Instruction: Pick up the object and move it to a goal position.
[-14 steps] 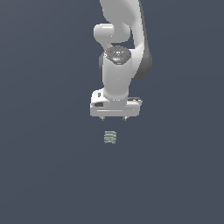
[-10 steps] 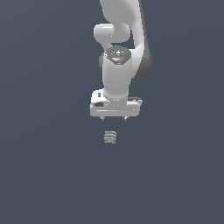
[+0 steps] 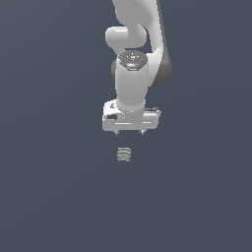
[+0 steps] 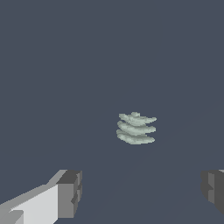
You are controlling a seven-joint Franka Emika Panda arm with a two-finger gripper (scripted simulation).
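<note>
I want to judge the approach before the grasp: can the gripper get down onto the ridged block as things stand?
Probably yes. The gripper hangs open just above the ridged block, fingers spread wider than it, with nothing between them.

A single flat slate-blue backdrop (image 3: 54, 197) fills the exterior view from edge to edge, with no seam, horizon or corner to separate floor from wall. The tone is even across the upper left, lower left and lower right of the frame, without texture or pattern. The wrist view shows the same dark blue-grey surface (image 4: 57, 57), slightly lighter toward the lower part of the frame. Lighting is soft and diffuse, casting no distinct shadows anywhere
</note>
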